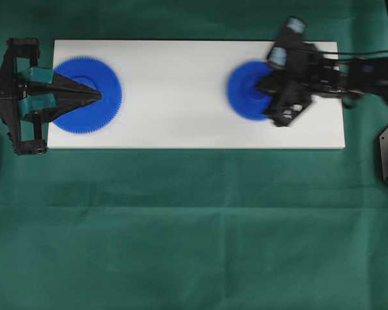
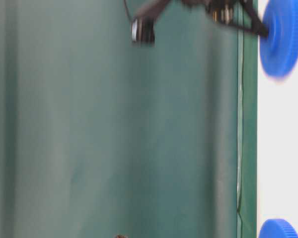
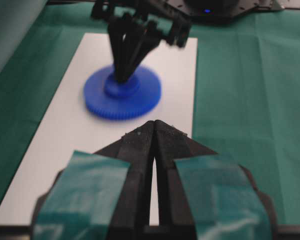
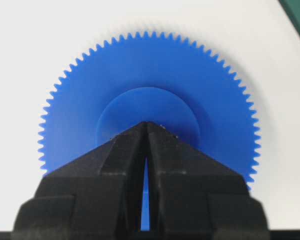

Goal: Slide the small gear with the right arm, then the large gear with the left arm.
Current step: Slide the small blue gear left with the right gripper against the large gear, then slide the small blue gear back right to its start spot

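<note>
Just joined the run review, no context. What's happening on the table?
Two blue gears lie on a white board over green cloth. The right gripper, shut, presses its tip on the small gear's hub; gear and arm are motion-blurred, so the slide looks underway. The left gripper, also shut, has its tip over the large gear's hub; both look sharp there, apparently not moving.

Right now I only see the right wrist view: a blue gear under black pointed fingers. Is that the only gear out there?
Observer: No. Overhead, a large gear lies at the other end of the white board; yours is the small gear.
Operator: Anything touching that one?
Observer: The left gripper, with teal parts, points at its hub; contact I cannot judge.
Operator: Open or closed?
Observer: Its fingers meet in the left wrist view: shut.
</note>
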Robot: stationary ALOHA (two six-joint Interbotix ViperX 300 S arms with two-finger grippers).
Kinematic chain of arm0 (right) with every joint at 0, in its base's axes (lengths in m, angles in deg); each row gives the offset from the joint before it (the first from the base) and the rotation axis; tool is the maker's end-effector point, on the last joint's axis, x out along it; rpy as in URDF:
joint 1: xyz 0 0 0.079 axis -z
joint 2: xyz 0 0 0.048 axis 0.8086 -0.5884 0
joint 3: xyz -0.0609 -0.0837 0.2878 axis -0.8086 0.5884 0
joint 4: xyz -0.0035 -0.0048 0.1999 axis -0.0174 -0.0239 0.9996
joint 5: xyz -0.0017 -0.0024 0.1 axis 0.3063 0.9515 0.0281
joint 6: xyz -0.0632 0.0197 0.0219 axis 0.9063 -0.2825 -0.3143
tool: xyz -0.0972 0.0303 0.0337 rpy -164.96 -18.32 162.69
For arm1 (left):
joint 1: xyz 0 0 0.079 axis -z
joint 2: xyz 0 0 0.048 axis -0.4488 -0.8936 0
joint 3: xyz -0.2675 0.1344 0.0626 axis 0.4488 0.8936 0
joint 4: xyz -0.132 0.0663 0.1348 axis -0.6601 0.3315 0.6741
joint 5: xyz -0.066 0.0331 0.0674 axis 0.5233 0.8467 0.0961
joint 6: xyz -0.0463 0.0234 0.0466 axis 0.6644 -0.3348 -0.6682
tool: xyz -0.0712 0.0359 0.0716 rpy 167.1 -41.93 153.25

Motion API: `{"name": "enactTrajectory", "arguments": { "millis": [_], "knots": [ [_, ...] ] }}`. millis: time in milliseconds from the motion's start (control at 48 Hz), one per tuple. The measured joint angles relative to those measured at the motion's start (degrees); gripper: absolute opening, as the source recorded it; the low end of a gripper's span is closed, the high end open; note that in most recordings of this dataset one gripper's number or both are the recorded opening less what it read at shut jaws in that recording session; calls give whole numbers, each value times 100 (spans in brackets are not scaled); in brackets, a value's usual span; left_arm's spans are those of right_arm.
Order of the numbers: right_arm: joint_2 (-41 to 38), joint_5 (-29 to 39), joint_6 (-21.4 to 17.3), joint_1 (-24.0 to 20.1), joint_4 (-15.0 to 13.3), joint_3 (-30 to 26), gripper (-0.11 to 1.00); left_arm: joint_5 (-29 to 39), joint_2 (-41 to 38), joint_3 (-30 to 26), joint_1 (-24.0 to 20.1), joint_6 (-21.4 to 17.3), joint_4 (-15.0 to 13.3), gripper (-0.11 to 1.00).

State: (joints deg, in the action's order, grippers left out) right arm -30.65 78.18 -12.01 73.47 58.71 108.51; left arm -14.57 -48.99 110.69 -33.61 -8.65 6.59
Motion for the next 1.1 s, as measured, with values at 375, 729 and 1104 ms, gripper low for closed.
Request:
{"name": "enactTrajectory", "arguments": {
  "millis": [375, 729, 1104],
  "knots": [
    [-1652, 0, 9, -554, -580, -2118, 50, 0, -9, 79, 0, 9, 0, 0],
    [-2408, 26, 9, -853, -888, -3331, 50, 9, -9, 105, 0, 9, -9, 0],
    [-2470, 149, 0, -879, -967, -3454, 50, 0, -9, 132, 0, 26, 0, 0]
  ]
}}
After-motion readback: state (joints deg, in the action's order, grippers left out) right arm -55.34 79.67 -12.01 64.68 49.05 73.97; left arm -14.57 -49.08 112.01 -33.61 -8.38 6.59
